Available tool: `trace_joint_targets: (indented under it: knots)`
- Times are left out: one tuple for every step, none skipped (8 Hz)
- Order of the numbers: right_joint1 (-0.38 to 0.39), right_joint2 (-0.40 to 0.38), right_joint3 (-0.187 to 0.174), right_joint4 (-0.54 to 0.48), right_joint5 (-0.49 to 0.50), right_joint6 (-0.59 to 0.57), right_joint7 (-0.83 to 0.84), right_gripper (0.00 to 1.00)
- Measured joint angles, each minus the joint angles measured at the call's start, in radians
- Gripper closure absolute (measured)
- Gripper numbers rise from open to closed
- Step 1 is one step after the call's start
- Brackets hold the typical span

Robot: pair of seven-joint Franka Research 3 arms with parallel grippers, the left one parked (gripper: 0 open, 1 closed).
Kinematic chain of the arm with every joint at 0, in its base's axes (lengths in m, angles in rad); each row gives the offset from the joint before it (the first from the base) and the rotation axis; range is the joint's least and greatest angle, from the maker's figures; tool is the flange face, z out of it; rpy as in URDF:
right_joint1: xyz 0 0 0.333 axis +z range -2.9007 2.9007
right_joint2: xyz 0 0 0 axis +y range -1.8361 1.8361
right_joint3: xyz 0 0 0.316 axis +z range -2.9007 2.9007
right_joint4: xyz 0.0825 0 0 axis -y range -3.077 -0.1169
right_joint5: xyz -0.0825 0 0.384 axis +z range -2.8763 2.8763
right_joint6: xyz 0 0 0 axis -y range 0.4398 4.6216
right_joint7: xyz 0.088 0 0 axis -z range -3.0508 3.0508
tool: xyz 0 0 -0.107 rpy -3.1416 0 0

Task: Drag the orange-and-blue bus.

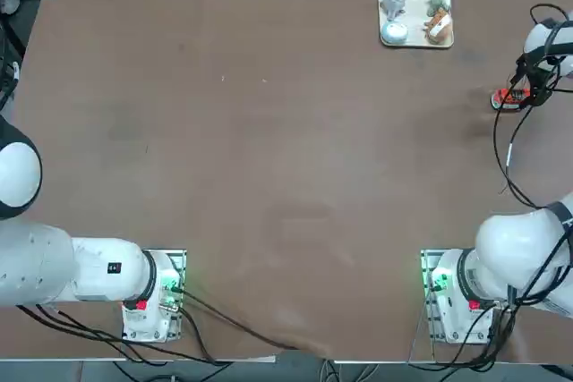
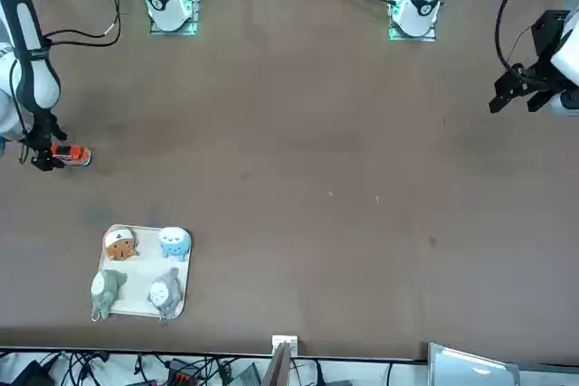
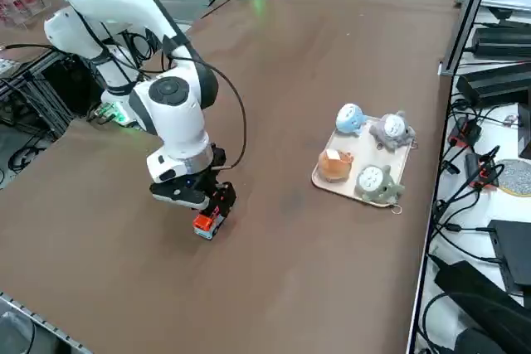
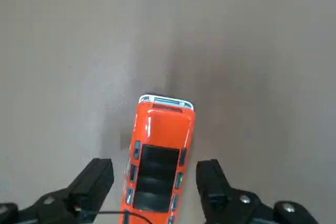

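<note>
From the top, the bus [image 1: 507, 99] sits near the right edge of the brown surface [image 1: 269, 176], well apart from the tray [image 1: 415, 42] of little toys. The right claw [image 1: 519, 94] is right over it.

From the front, the bus [image 2: 72, 155] is at the far left, and the claw [image 2: 47, 155] is low down on its end. The tray [image 2: 137, 312] is nearer this camera, off to the side. A good drag goes over the bare brown part, away from the tray.

From the right side, the claw [image 3: 209, 209] hangs just above the surface, with the bus [image 3: 206, 222] poking out under it. I think it should stay low, so the bus slides and does not lift.

From the wrist, the claw [image 4: 155, 182] is spread, one finger [image 4: 94, 182] on each side of the bus [image 4: 158, 156]. There is a small gap on both sides, so it is not pinching yet. The bus sits a bit crooked between them (its front end points away from the claw). I think the fingers should close softly on the long sides, even on both, so the bus does not twist. Then pull slow and straight.
</note>
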Motion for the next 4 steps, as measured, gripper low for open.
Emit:
trace_joint_targets:
  knots:
    - [-0.001,0.003,0.0,0.0,0.0,0.002,0.001,0.07]
    - [-0.001,0.004,0.0,0.0,0.0,0.002,0.003,0.16]
    - [-0.001,0.002,0.001,0.001,0.0,0.003,0.009,0.37]
    - [0.0,-0.001,0.002,0.001,0.0,0.003,0.012,0.43]
